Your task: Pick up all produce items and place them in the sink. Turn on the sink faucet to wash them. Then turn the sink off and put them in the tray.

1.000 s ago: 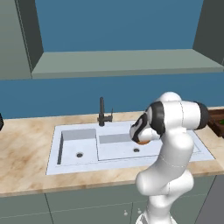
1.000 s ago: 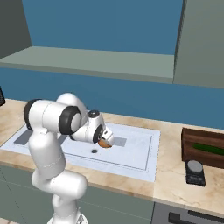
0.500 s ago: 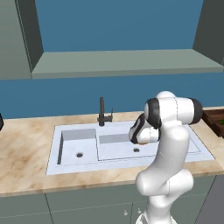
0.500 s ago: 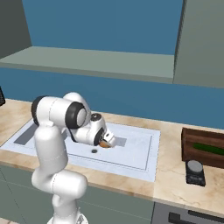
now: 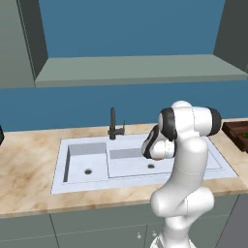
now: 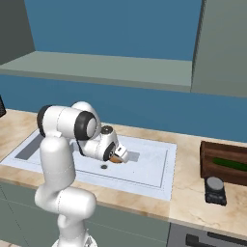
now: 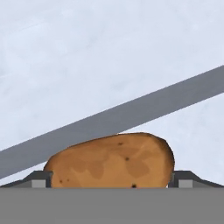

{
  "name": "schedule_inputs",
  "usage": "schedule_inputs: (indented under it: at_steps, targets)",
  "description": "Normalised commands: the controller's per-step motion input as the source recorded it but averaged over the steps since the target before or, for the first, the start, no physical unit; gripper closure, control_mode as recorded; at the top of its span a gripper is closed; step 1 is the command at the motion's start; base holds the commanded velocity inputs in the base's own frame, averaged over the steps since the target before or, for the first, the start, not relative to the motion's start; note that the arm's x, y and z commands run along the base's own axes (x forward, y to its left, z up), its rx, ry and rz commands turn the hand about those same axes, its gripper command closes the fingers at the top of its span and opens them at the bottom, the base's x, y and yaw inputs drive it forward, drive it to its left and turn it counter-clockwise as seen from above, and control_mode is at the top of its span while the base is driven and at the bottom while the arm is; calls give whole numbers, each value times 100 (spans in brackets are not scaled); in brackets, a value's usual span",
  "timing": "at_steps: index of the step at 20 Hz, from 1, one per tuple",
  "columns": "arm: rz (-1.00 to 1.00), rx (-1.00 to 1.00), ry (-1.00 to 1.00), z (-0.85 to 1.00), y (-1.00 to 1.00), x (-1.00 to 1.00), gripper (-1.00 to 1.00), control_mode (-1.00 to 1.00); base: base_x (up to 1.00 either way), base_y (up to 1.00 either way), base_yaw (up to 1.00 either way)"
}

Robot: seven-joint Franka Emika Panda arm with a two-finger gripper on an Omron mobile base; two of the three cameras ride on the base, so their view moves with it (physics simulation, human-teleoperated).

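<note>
Between the fingertips [image 7: 38,178], one potato [image 7: 111,160].

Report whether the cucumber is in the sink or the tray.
In the tray: the cucumber lies inside the brown tray on the counter, right of the sink.

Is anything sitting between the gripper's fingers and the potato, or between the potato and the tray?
Nothing visible. The potato sits in the closed gripper over the sink; bare counter leads to the tray.
</note>
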Motion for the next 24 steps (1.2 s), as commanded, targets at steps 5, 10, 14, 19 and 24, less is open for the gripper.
schedule_inputs:
  at_steps: [5, 10, 14, 19, 24]
  targets:
    - [1, 0, 0, -44, 0, 7, -100, -100, 0, 0, 0]
    - [0, -1, 0, -71, 0, 4, -100, -100, 0, 0, 0]
    - [0, 0, 0, -59, 0, 0, -100, -100, 0, 0, 0]
    - [-4, 0, 0, -38, 0, -1, -100, -100, 0, 0, 0]
    - [-4, 0, 0, -32, -10, -25, -100, -100, 0, 0, 0]
